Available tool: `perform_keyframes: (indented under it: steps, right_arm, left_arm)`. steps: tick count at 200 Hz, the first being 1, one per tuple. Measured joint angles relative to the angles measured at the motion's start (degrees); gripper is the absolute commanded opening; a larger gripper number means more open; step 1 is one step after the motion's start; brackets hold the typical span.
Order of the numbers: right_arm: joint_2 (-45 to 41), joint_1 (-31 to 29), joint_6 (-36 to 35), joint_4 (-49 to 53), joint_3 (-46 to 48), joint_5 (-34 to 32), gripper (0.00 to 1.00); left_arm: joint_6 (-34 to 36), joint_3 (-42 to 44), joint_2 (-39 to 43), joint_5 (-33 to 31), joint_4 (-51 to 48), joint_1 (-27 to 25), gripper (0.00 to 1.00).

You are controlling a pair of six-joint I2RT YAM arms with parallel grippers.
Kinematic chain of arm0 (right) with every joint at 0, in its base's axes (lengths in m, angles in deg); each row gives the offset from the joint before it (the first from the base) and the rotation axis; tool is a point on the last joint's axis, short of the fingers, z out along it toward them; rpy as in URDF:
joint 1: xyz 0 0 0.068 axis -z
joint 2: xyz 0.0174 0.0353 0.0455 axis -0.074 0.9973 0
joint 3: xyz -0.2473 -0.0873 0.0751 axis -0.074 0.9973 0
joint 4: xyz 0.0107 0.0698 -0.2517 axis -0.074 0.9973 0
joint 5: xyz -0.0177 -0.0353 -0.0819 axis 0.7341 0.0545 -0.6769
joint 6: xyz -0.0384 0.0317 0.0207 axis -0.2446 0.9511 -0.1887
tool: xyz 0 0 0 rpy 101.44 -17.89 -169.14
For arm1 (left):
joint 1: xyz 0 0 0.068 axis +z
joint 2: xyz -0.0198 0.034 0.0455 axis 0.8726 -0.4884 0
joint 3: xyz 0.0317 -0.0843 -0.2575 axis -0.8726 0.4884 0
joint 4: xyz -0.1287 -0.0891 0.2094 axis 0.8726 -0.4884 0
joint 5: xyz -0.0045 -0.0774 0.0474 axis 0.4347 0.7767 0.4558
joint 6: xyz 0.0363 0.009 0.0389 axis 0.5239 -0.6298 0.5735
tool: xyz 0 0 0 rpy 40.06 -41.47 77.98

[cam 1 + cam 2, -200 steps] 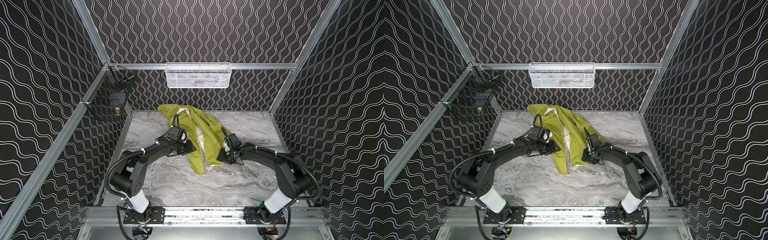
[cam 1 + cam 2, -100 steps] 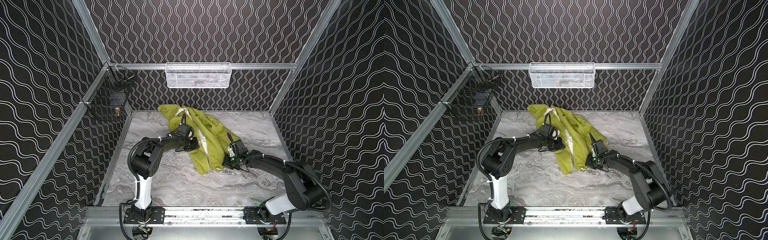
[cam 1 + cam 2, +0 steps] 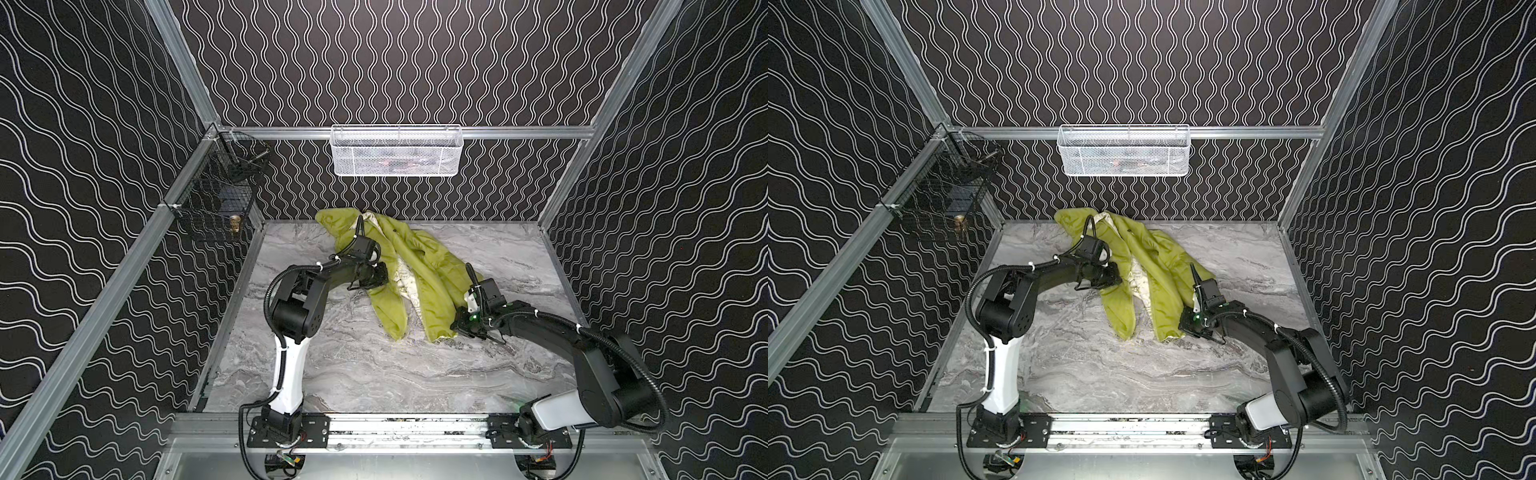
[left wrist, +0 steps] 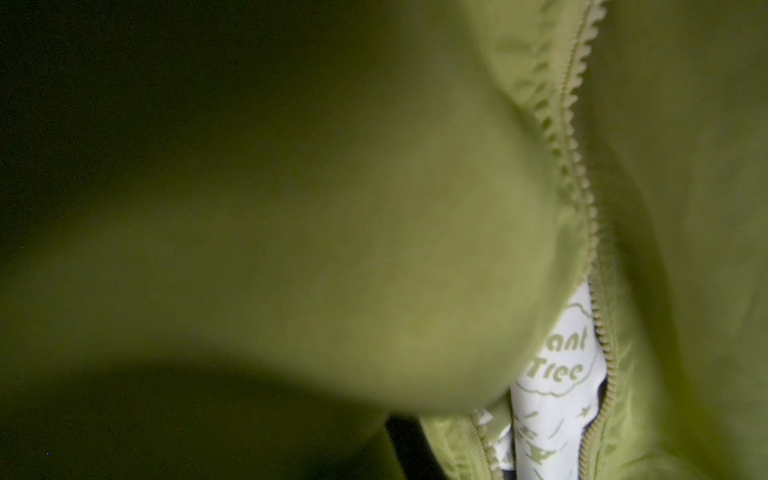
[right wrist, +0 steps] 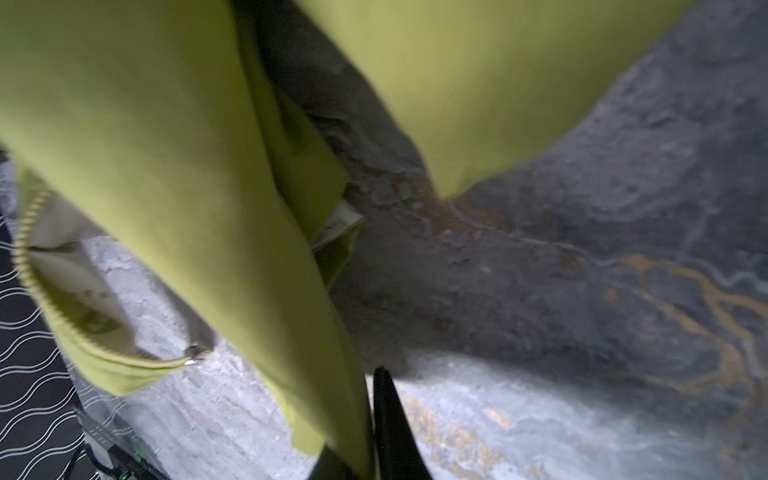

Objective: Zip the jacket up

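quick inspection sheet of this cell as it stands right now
surface: marble-print tabletop, jacket lying on it
job's things: yellow-green jacket crumpled, back wall toward centre; zipper open, printed lining showing
clutter: nothing seen
claws: right claw shut on jacket's near end; left claw at jacket's edge, grip hidden by fabric
cables: black conduit looped along each arm
surroundings: white mesh basket on back rail, black wire basket on left rail, wavy-patterned walls

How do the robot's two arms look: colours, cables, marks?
The left arm and right arm are black, each with one white segment near the base. Each has a ribbed black hose fastened by white ties. The right wrist shows a green light.
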Motion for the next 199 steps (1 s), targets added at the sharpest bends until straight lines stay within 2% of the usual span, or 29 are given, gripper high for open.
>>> perform_keyframes:
  steps: [23, 52, 79, 104, 118, 149, 166, 199]
  right_arm:
    - [2.93, 0.55, -0.46, -1.01, 0.15, 1.64, 0.21]
    - [3.02, 0.9, -0.59, -1.97, -0.5, 1.95, 0.37]
    - [0.0, 1.22, -0.61, 0.33, -2.25, -0.33, 0.49]
    - [-3.54, 1.27, -1.03, 2.08, -4.35, -2.58, 0.57]
    - [-5.84, 1.27, -1.29, 3.28, -4.92, -3.48, 0.57]
    - [-10.29, 1.2, -2.1, 4.17, -5.44, -4.07, 0.49]
    - [-11.06, 0.92, -2.12, 4.35, -5.95, -3.56, 0.44]
    - [-9.94, -1.9, -2.08, 4.52, -7.78, -2.45, 0.44]
  left_arm:
    - [1.7, -2.08, -0.85, -0.85, -0.83, 0.17, 0.31]
    - [3.21, -2.12, 0.2, -2.34, -2.32, 0.24, 0.42]
    - [3.98, 0.04, 5.35, -3.19, -3.78, 0.33, 0.5]
    - [4.7, 2.4, 11.74, -3.21, -4.17, 0.35, 0.53]
    - [4.83, 4.13, 15.34, -3.67, -4.81, 0.35, 0.53]
    - [5.9, 8.02, 22.84, -4.26, -7.34, 0.35, 0.52]
    - [6.27, 10.47, 26.21, -3.8, -8.5, 0.31, 0.5]
    - [6.56, 16.63, 32.41, -2.56, -11.13, -0.9, 0.51]
